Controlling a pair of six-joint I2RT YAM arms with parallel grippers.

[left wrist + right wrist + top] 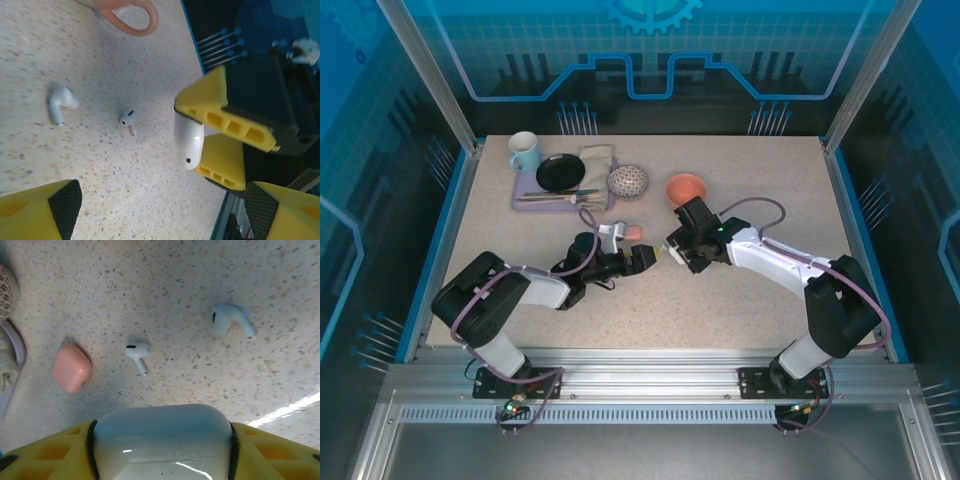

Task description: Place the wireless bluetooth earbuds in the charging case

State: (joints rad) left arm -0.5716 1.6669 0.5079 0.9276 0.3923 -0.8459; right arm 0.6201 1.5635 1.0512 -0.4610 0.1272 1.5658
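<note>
right gripper (202, 135) clamped on glossy white pebble-shaped case (161, 437) | left gripper (162, 210) fingers apart | two white stemmed earbuds (137, 351) (230, 320) at case's 12 o'clock on speckled counter (200, 270)

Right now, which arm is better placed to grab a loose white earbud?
Probably left. The left gripper is open, with both white earbuds lying ahead of it; the right gripper is clamped on the white case.

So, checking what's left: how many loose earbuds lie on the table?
2, both white: one earbud near the pink case, the other earbud farther from it. More may be hidden.
</note>
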